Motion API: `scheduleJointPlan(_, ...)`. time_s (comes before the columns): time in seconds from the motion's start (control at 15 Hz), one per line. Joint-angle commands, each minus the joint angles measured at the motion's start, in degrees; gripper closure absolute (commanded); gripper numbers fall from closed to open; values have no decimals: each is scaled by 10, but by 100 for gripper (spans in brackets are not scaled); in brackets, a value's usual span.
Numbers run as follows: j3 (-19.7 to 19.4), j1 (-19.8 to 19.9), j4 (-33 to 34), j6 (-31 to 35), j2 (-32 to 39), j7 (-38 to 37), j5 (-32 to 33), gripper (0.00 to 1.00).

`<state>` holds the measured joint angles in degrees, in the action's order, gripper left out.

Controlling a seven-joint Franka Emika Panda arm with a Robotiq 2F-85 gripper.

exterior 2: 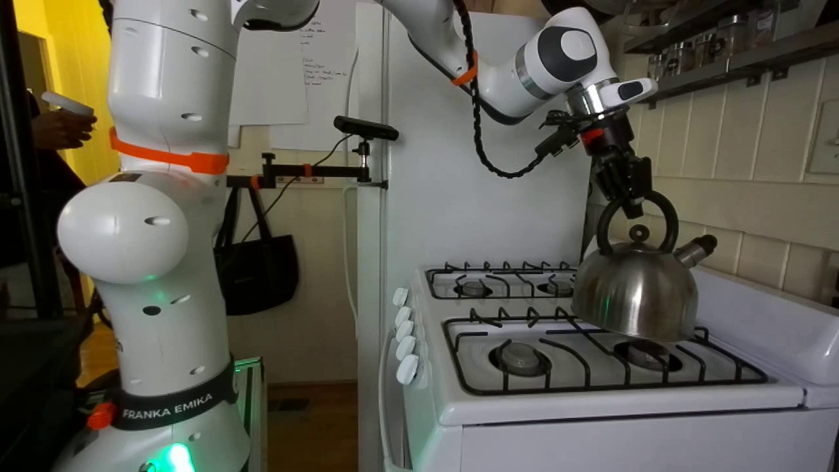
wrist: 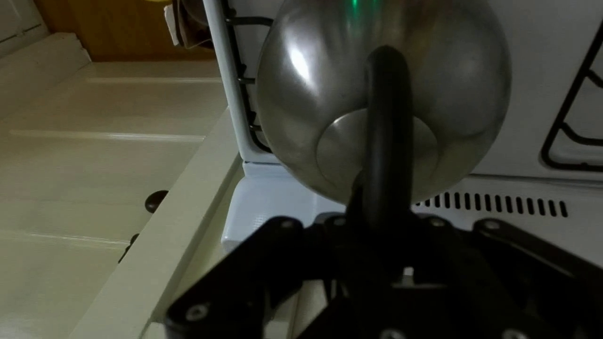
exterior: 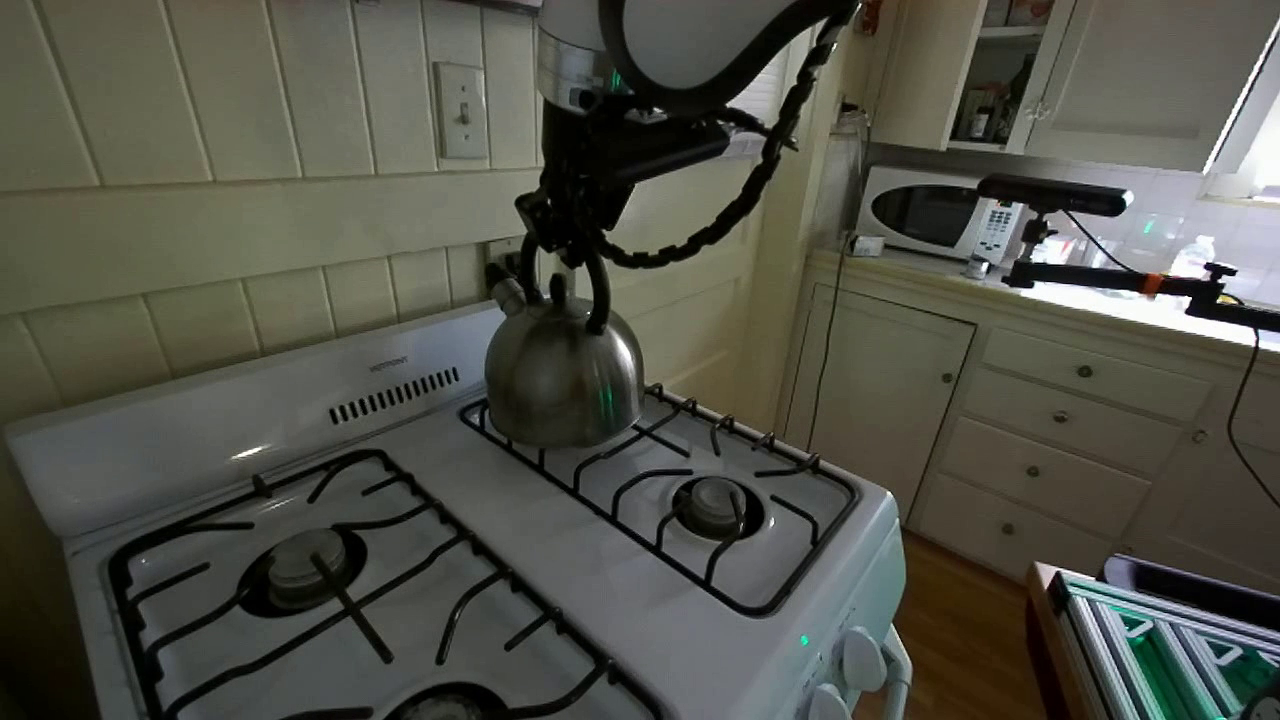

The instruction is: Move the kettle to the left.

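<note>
The gripper point(exterior: 565, 240) is holding the kettle point(exterior: 564, 378) by its handle point(exterior: 599, 295) over the stove point(exterior: 600, 560). A counter point(exterior: 900, 266) is supporting a microwave point(exterior: 922, 212).

Rounded, dark-handled steel kettle point(exterior 2: 634, 295), roughly upright, aloft over the rear of the white stove point(exterior 2: 577, 401).

The kettle point(exterior 2: 636, 295) was smooth metal, softly brushed rather than mirror-bright, with streaky reflections and a hard highlight on its shoulder. Its loop handle point(wrist: 389, 141) looked like dark matt plastic, and the gripper point(exterior 2: 631, 198) was dull black, dotted with shiny screw heads point(wrist: 197, 311). The stove point(exterior: 590, 570) was white and glossy, enamel by the look of it, with a bright glint on the backguard point(exterior: 230, 430); the grates point(exterior 2: 616, 387) were dark, low-sheen metal. The arm point(exterior 2: 167, 85) had smooth white casings, faintly shiny. The bag point(exterior 2: 259, 275) was matt black cloth, the white sheets point(exterior 2: 265, 85) looked like paper, the floor point(exterior: 960, 620) was wood, and the cream panelling point(exterior: 230, 90) wore smooth paint
</note>
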<state>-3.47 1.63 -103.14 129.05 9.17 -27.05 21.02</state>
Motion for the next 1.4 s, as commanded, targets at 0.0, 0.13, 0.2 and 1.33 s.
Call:
scheduleJointPlan(0.0,-1,-6,-2,31,-13,35,-16,98)
scheduleJointPlan(0.13,0,-7,-2,42,-16,51,-20,98)
scheduleJointPlan(0.2,0,-7,-3,46,-18,57,-21,98)
scheduleJointPlan(1.33,51,-26,-13,67,-64,253,-144,98)
